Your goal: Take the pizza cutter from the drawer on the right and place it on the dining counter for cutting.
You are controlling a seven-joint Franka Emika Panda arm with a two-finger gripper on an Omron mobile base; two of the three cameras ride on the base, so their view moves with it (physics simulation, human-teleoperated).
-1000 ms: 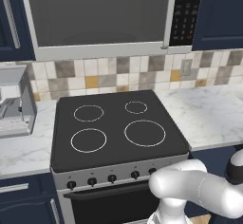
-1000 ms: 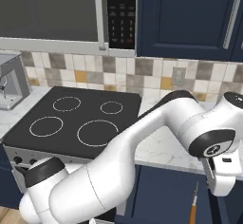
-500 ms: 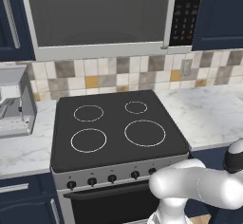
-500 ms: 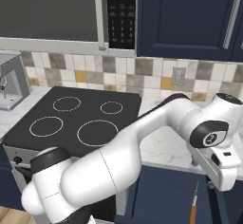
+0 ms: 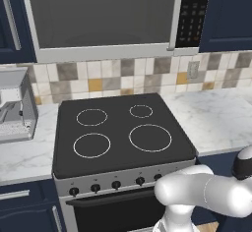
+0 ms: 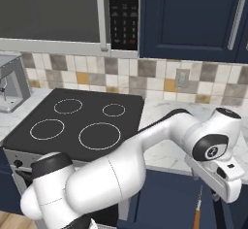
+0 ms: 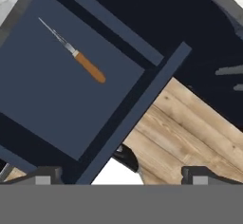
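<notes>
End effector (image 7: 118,175) fingers are being held wide apart above the open drawer (image 7: 71,90), with nothing gripped. Inside the drawer, the pizza cutter (image 7: 76,54) is being seen lying flat on the navy bottom, its orange-brown handle toward the drawer front and its thin metal part toward the back. Wooden floor (image 7: 190,128) is being shown beyond the drawer front.

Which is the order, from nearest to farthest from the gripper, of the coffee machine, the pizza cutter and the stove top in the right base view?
1. pizza cutter: just below and left of the gripper, at the lower right.
2. stove top: to the left, beyond the arm.
3. coffee machine: at the far left edge, past the stove top.
</notes>
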